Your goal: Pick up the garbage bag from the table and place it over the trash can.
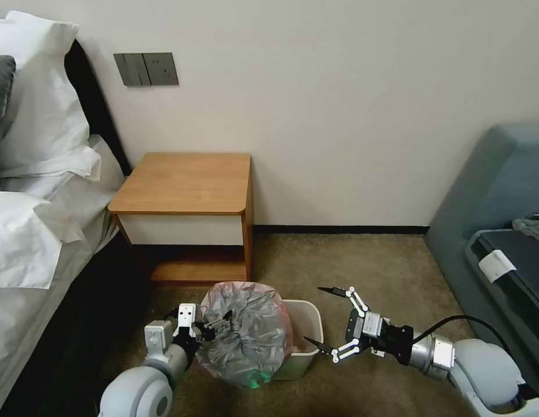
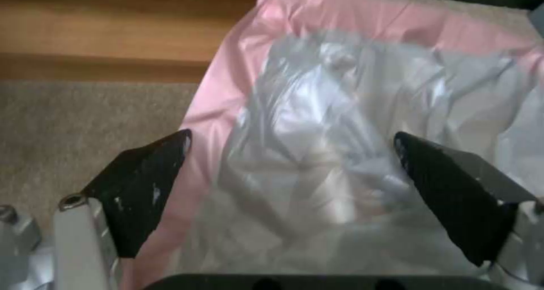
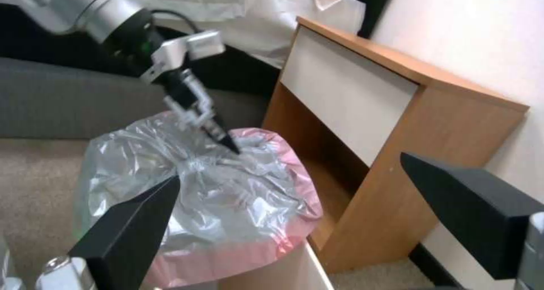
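Bag draped over the bin, both arms low beside it.

The garbage bag [image 1: 249, 336] lies crumpled across the left part of the trash can [image 1: 304, 339] on the carpet, its pink edge toward the nightstand [image 1: 185, 182], which stands just behind. The left gripper [image 1: 218, 324] rests on the plastic at the bin's left side; from the wrist its jaws look parted over the film, clamping nothing. The right gripper [image 1: 324, 317] hovers just right of the bin, jaws wide apart and empty.
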{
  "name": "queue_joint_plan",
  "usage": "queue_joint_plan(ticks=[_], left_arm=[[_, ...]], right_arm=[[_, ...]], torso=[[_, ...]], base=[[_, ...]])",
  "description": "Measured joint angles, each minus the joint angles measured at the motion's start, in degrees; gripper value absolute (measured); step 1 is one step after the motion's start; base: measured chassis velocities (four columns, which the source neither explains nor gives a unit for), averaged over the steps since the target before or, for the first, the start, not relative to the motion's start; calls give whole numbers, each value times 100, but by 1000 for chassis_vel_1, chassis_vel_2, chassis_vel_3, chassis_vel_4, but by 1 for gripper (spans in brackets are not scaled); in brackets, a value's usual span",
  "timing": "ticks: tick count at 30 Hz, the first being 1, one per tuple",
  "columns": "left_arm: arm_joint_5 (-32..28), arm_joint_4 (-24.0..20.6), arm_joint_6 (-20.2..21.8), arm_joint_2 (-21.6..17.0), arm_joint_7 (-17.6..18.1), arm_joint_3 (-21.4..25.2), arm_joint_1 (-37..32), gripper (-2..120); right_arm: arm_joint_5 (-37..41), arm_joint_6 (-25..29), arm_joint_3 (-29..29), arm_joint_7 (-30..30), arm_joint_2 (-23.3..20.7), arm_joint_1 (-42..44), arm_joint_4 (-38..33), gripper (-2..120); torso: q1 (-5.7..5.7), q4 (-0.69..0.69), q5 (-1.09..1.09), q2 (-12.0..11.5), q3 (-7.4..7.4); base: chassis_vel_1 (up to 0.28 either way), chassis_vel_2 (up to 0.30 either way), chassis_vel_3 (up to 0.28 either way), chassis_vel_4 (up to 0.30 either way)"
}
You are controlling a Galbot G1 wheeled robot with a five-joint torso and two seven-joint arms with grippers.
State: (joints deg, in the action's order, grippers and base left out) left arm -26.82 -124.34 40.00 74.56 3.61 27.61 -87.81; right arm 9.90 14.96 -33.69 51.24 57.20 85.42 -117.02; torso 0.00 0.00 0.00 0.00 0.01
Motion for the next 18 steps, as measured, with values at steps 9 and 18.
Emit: queue_joint_plan(ticks=[9,18], left_arm=[[336,239,267,159,-313,-17,469,93],[496,322,240,172,-367,-31,344,91]], right_arm=[[-30,105,-34,-60,61,191,-73,100],[-46,137,-41,-102,108,235,-108,100]], torso=[[0,-1,-1,0,0],[0,-1,0,0,-1]], base=[[0,0,0,0],[0,0,0,0]])
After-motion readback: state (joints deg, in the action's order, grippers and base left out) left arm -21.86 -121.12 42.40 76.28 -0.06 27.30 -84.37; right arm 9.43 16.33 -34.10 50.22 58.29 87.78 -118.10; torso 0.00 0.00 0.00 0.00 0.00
